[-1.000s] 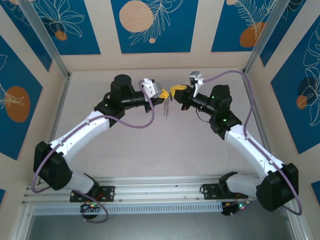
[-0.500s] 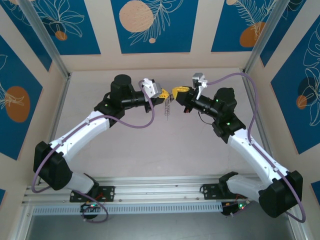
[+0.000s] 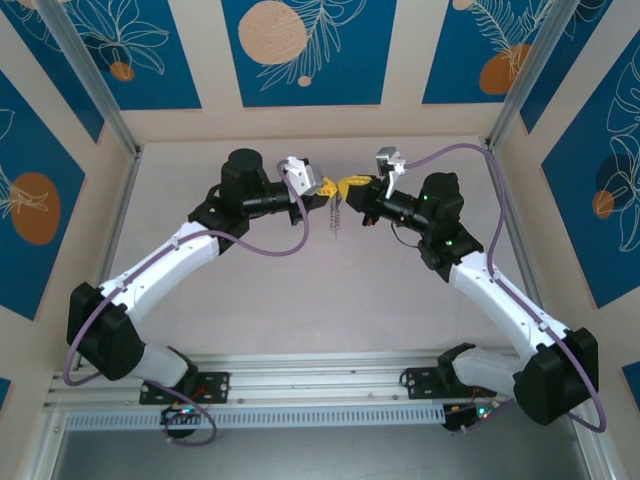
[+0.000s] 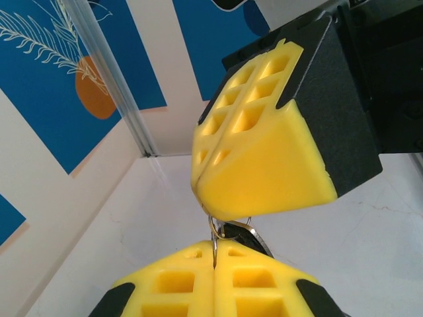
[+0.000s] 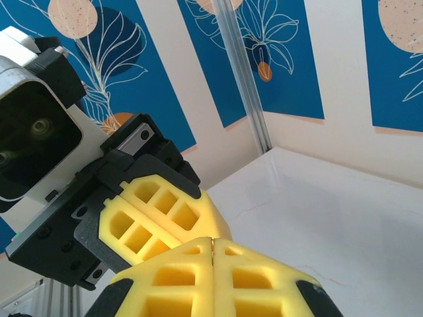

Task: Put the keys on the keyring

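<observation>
Above the pale worktop the left gripper clamps the dangling keyring steady in mid-air, likely so the right gripper, closed tip-to-tip against it with its load hidden, can thread a key.

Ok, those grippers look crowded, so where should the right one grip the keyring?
The bare loop of the keyring sticking out of the left gripper's shut fingers, likely approached head-on from the opposite side. The rest hangs downward, leaving that bit exposed.
</observation>
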Available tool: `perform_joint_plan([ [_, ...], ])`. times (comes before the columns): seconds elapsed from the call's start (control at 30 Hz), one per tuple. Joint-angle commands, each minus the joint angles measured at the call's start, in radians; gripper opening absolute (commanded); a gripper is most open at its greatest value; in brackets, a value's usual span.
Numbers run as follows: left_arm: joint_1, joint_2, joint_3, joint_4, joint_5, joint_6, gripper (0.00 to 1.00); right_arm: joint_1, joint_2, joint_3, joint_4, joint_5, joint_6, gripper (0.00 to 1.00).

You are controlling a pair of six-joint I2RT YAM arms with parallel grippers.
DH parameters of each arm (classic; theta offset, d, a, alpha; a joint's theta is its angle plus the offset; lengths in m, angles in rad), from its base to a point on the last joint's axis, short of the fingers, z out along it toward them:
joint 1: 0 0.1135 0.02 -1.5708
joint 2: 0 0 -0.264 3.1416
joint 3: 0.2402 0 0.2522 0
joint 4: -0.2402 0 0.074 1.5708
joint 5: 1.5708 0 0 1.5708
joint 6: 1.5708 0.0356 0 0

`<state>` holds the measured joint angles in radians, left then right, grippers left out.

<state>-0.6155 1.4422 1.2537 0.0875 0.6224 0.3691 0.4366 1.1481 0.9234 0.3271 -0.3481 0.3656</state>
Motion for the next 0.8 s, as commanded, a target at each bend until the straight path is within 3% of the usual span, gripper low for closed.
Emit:
perform_joint_plan([
  [0.0,-0.013,-0.014,0.012,0.035,0.034,0.003,0.00,0.004,0.020,0.019,0.003,0.001,0.001,0.00],
  [0.77,-0.013,-0.032,-0.003,0.039,0.043,0.019,0.00,-0.024,0.075,0.034,-0.011,0.027,0.007,0.00],
])
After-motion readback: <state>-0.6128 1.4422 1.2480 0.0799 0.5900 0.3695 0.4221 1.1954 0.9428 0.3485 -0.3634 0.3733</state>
